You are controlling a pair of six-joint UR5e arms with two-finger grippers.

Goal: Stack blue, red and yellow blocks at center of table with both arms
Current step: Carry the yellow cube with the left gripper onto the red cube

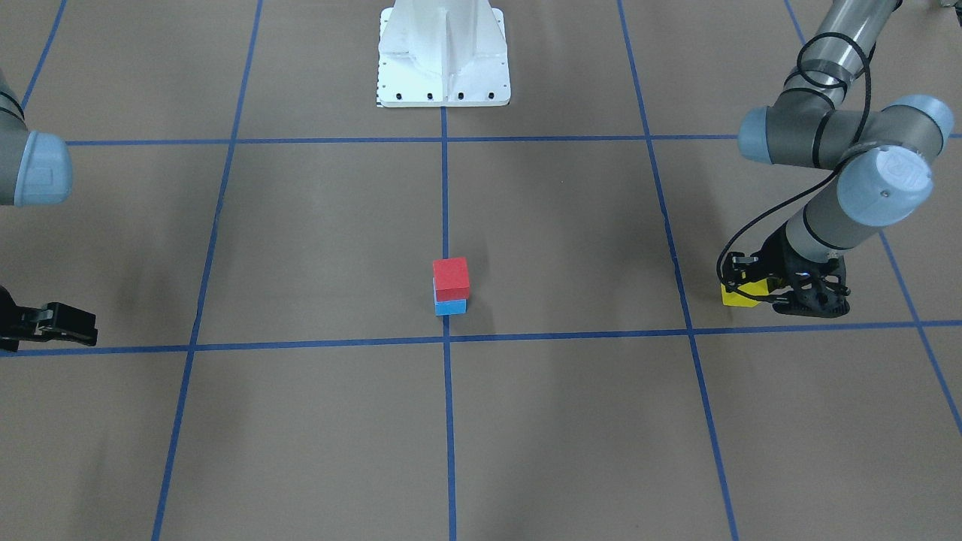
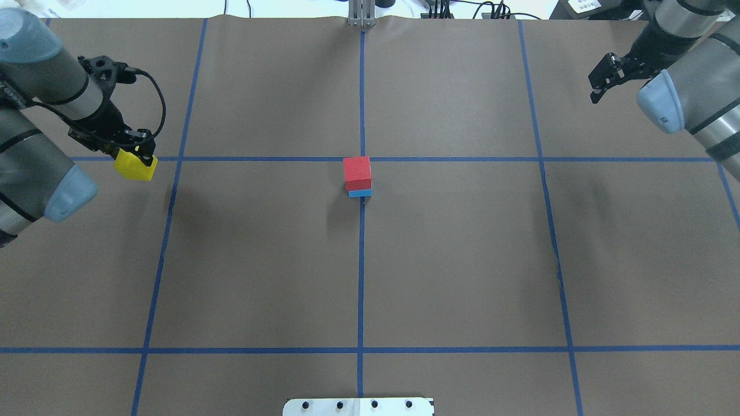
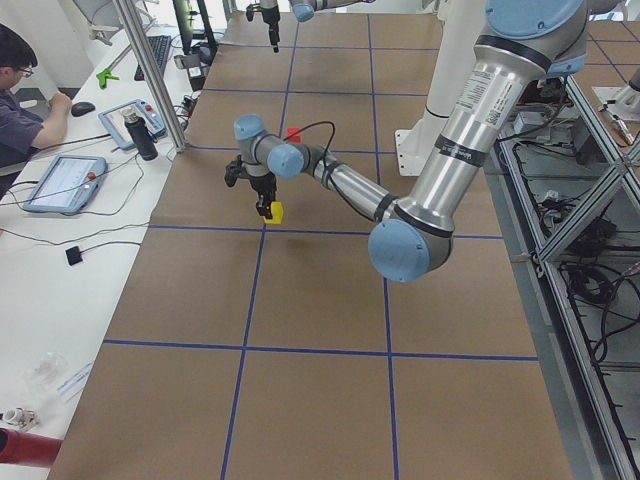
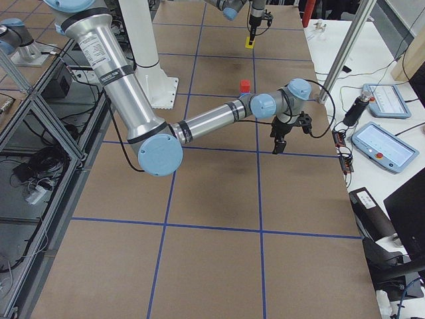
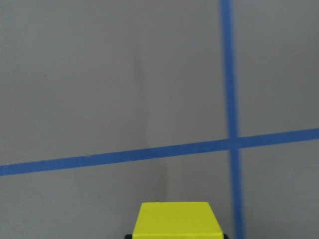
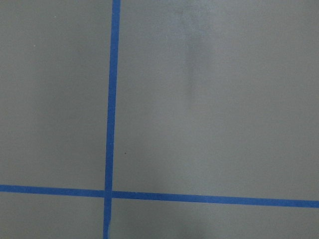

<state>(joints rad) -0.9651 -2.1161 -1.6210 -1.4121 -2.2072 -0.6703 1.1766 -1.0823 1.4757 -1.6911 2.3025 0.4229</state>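
Left gripper (image 2: 134, 155): clamped on the yellow block (image 2: 136, 166), well out at about 9 to 10 o'clock. This is read in the overhead view with the stack as hub and 12 pointing away from the robot. The block is clear of the paper.
Right gripper (image 2: 598, 92): fingers apart and holding nothing, far out at about 2 o'clock.
Table (image 2: 462, 260): brown paper with a blue tape grid; the stack stands on its middle line.
Red block (image 2: 357, 172): sits on top of the blue one, roughly square to it.
Blue block (image 2: 360, 193): bottom layer, only an edge showing.
Done: two of three layers, by my reading.
Left: carry yellow to the hub, set it on red, and let go.
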